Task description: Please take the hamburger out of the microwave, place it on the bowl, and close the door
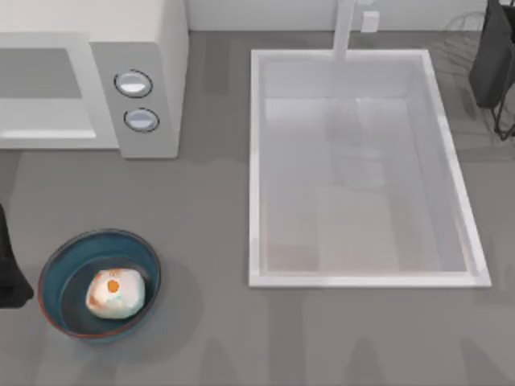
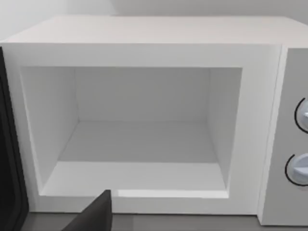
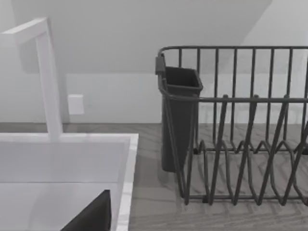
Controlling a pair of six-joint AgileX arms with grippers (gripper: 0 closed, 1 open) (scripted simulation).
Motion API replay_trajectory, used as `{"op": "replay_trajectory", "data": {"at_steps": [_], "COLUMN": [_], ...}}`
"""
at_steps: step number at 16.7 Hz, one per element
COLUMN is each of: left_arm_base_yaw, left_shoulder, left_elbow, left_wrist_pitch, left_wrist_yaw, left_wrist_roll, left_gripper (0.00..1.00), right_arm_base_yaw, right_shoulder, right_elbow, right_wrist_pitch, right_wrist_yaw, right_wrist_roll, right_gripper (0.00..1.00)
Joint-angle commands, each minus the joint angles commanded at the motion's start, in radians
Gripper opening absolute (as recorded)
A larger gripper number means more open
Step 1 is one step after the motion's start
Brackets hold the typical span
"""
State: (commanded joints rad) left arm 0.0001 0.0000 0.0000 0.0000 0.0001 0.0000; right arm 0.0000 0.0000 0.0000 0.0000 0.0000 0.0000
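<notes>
Dark gripper parts sit closest to both wrist cameras, but whether either gripper is open, or holds anything, cannot be told. Largest is the white sink [image 1: 366, 277], right of centre, with the wire dish rack [image 3: 250, 144] beyond it. At the table's far left stands the microwave [image 1: 157, 48], its cavity bare and its door [image 2: 8, 163] swung open at the side. Near the front left, the bowl [image 1: 60, 269] holds the hamburger [image 1: 115, 293]. My left arm [image 1: 10, 273] waits beside the bowl.
</notes>
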Motion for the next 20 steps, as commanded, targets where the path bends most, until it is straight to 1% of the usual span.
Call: {"op": "replay_trajectory", "data": {"at_steps": [1,14,15,20], "left_arm_base_yaw": [0.000,0.000,0.000,0.000], "left_shoulder": [0.000,0.000,0.000,0.000], "left_elbow": [0.000,0.000,0.000,0.000], "left_wrist_pitch": [0.000,0.000,0.000,0.000], "left_wrist_yaw": [0.000,0.000,0.000,0.000], "left_wrist_roll": [0.000,0.000,0.000,0.000], "left_gripper": [1.00,0.02,0.00,0.00], "right_arm_base_yaw": [0.000,0.000,0.000,0.000], "right_shoulder": [0.000,0.000,0.000,0.000], "right_elbow": [0.000,0.000,0.000,0.000], "right_wrist_pitch": [0.000,0.000,0.000,0.000], "right_wrist_yaw": [0.000,0.000,0.000,0.000], "right_wrist_roll": [0.000,0.000,0.000,0.000], "right_gripper": [1.00,1.00,1.00,1.00]}}
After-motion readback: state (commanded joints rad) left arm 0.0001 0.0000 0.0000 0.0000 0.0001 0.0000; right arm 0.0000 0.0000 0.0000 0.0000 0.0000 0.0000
